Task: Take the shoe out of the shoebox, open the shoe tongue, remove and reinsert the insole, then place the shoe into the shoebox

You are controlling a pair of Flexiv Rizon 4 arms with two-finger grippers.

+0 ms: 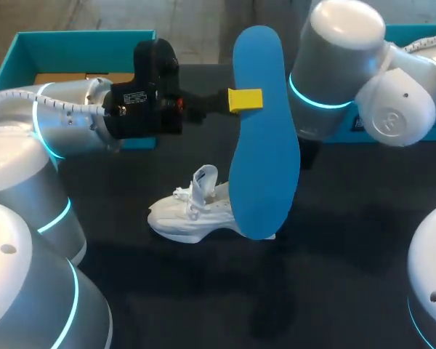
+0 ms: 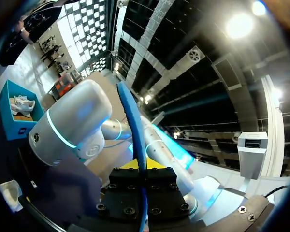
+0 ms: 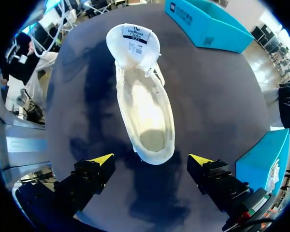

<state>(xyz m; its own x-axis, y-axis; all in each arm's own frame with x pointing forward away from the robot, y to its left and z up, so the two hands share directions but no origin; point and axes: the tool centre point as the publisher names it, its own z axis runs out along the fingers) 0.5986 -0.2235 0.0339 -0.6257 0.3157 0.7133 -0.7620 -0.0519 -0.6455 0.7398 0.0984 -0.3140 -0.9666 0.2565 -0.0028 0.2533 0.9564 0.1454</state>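
Head view: insole (image 1: 265,167), clamped by left end effector (image 1: 245,99), hides part of shoe (image 1: 189,218); right end effector (image 3: 151,159) gapes.

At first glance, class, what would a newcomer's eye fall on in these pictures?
The big blue insole stands out first, held upright above the dark table and pinched at its edge by the left arm's fingers. Under it lies the white shoe, its tongue pulled open and its inside empty. The right arm's fingers stand open by its heel end.
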